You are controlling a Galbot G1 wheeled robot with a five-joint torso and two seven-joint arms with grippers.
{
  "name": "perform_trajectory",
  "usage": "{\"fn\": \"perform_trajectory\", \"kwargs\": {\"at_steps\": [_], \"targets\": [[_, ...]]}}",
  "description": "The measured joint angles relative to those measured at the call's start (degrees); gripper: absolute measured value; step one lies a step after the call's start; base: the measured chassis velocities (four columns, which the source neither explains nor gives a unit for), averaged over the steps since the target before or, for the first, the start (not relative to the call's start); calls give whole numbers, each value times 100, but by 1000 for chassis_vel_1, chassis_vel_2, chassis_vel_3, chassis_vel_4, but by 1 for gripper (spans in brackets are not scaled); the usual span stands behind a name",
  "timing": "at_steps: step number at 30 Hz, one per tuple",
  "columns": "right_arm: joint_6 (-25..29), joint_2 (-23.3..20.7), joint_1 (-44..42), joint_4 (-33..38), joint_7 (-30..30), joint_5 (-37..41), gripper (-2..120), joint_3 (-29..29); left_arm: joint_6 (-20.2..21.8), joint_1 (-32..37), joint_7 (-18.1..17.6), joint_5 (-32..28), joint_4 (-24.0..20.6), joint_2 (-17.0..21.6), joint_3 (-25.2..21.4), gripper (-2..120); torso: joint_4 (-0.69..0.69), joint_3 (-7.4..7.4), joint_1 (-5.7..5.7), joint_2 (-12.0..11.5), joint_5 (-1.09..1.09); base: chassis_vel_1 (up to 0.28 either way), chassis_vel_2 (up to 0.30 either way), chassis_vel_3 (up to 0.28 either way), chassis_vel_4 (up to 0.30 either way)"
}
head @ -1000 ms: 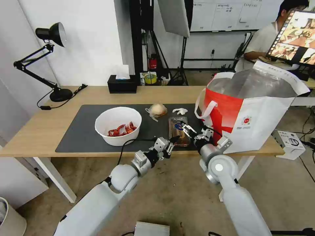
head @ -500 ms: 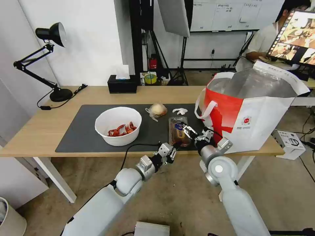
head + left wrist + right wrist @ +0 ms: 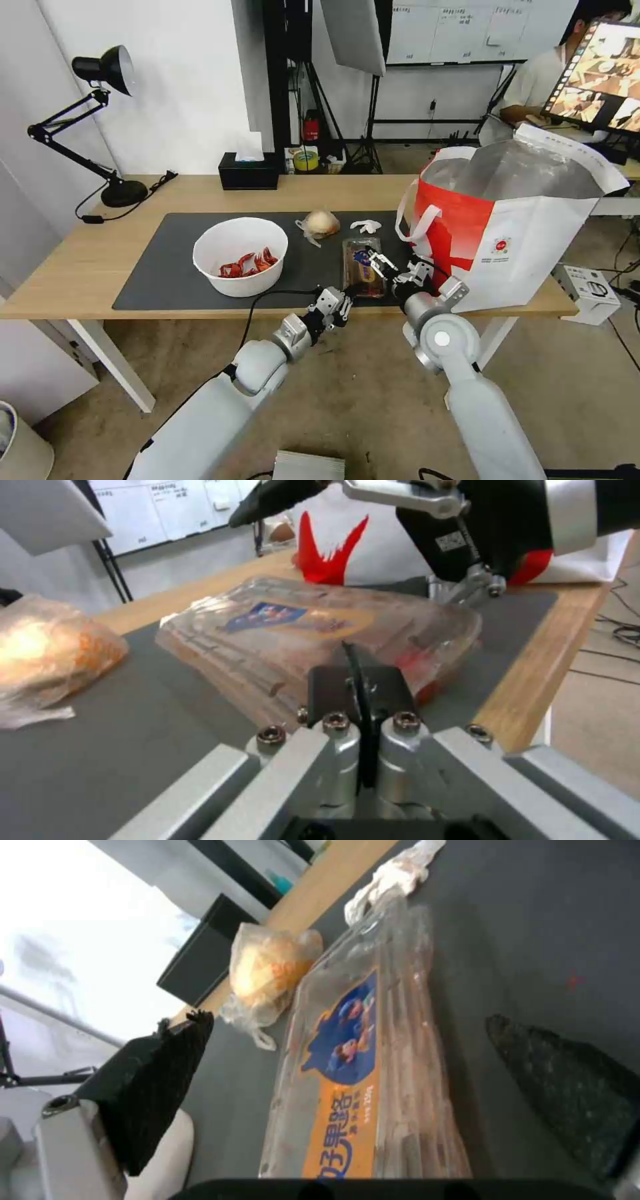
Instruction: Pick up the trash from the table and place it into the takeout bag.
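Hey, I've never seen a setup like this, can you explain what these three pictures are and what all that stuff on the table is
A two-armed wheeled robot clears a table. The wide picture comes from its head; the two close-ups come from wrist cameras. On the dark mat lie a white bowl of crayfish shells, a wrapped beige ball, a tissue wad and a clear plastic tray. The takeout bag stands open at the right. The left pincer, shut and empty, sits at the tray's near end. The right pincer is open over the tray; nothing is held.
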Motion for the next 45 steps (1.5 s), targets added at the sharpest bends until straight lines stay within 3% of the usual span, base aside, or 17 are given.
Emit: {"fn": "perform_trajectory", "kwargs": {"at_steps": [7, 34, 36, 43, 45], "targets": [[-72, 36, 71, -118, 46, -113, 98, -55, 25, 25, -1, -8, -45, 16, -33, 0, 0, 0, 0, 0, 0, 0, 0, 0, 0], [-165, 76, -20, -154, 119, -301, 0, -35, 63, 193, -31, -42, -211, 37, -211, 0, 0, 0, 0, 0, 1, 0, 0, 0, 0], [-162, 69, -25, -155, 115, -300, 0, -36, 71, 207, -40, -68, -238, 52, -241, 2, 1, 0, 0, 0, 1, 0, 0, 0, 0], [-148, 43, -29, -174, 89, -291, 0, -39, 285, 362, -218, -401, -605, 200, -516, 32, 1, 0, 0, 0, 0, 0, 0, 0, 0], [-147, 43, -31, -171, 90, -289, 0, -40, 314, 384, -239, -478, -648, 211, -537, 33, 0, 0, 0, 0, 0, 0, 0, 0, 0]]}}
